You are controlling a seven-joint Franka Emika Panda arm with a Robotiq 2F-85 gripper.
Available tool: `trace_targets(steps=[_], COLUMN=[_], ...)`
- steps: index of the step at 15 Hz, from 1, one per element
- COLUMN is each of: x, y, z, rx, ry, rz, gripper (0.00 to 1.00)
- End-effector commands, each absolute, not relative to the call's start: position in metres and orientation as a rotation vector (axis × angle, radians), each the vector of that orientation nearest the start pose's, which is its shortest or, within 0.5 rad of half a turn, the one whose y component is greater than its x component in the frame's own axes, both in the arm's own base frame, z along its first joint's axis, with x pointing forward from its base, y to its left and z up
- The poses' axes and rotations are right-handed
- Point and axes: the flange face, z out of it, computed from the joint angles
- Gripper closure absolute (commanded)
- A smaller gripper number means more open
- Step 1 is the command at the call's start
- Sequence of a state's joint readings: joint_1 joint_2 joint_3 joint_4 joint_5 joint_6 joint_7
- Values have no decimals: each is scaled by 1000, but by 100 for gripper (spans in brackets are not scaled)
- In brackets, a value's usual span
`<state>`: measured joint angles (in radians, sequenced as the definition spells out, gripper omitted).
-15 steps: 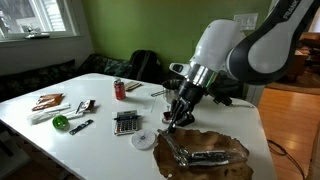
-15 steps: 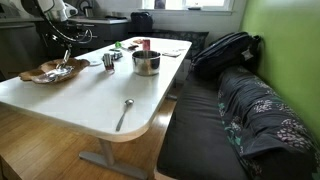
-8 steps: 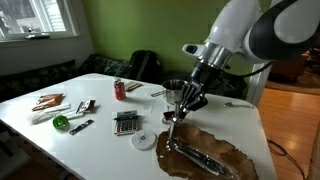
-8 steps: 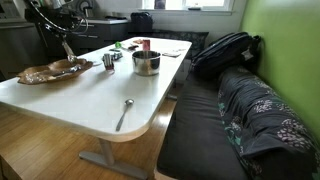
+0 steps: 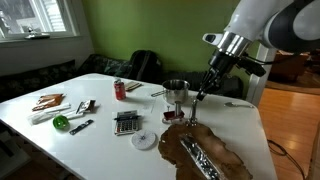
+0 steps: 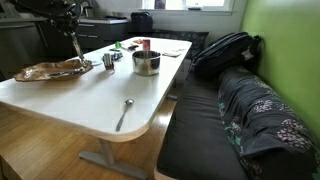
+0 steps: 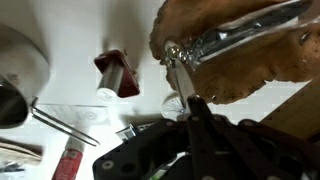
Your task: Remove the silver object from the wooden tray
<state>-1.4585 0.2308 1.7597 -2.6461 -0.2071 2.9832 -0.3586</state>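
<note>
Nearest you, at the table corner closest to the camera in an exterior view, the wooden tray (image 5: 236, 160) has slewed round over the last second. The silver object (image 5: 198, 158) lay lengthwise in it and still lies along it, pointing toward your gripper (image 5: 198, 95). The gripper has climbed from just over the tray to well above it and drifted toward the table's far edge. A thin bright stem hangs from it down to the tray's rim.

In the wrist view the gripper (image 7: 192, 103) has its jaws pinched shut on that thin stem. The broad silver object (image 7: 235, 38), a separate piece, still lies along the wooden tray (image 7: 250, 75). So you have the thin piece up and the broad one still in the tray. The tray's turning suggests the piece is dragging it, so a straighter lift may free it sooner.

Beyond the gripper, toward the far edge, the metal pot (image 5: 175, 92) and the red can (image 5: 119, 89) have stayed put.

- **Cut off:** The picture edge hides the broad object's far end, so I cannot tell how far it reaches.
- **Blurred:** The wrist view is too blurred to show whether the stem and the broad piece still touch.
- **Hard to make out:** In the exterior view from the opposite end of the table, the wooden tray (image 6: 45, 72) is small and the gripper is lost against the dark background.
</note>
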Motion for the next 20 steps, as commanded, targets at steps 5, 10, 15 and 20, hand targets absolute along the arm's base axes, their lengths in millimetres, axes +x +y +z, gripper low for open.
trace_targets(steps=[5,10,15,20], x=[434,429,433,445], y=[46,3,-9,-50], z=[303,302,301,295], rx=[-2977,-3021,-3048,-3073], ry=[-733,-652,-565,-380], rz=[-590,-587,-539,-369], gripper=[99,98,99,99])
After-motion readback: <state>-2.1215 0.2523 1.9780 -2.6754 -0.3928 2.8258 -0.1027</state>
